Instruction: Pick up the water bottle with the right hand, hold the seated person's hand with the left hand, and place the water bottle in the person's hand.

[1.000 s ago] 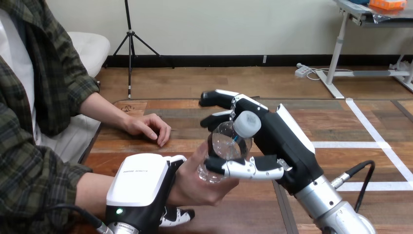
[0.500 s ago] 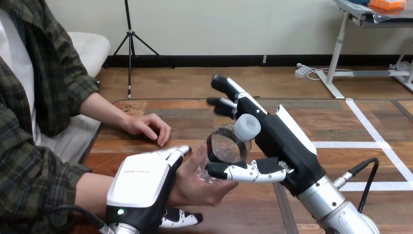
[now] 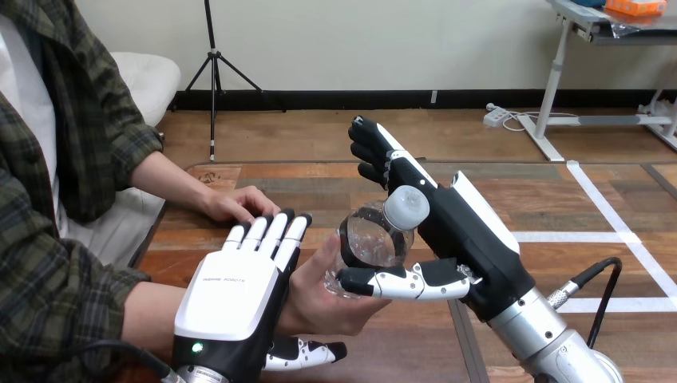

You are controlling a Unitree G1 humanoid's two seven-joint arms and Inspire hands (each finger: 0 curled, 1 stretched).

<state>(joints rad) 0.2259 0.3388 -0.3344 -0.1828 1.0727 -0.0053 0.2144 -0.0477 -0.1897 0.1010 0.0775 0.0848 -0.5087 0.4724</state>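
The bottle [image 3: 369,239] is tilted, cap toward me, with its base down in the person's near hand [image 3: 319,307], which cups it from below. That looks like the point of the pose: the person seems to be offering it to my open right hand. The right hand [image 3: 471,231] is spread, its fingers [image 3: 374,155] straight and lifted clear above the cap, while the palm backs the bottle and the thumb lies across its lower front (a guard against a roll, I'd guess). The left hand [image 3: 235,299] lies over the person's wrist with fingers flat and apart and the thumb splayed low, so it steadies or merely covers the wrist; nothing is curled round it, so I wouldn't call that a hold. The person's far hand [image 3: 239,206] rests idle on the table [image 3: 303,187]. The handover seems yet to happen.
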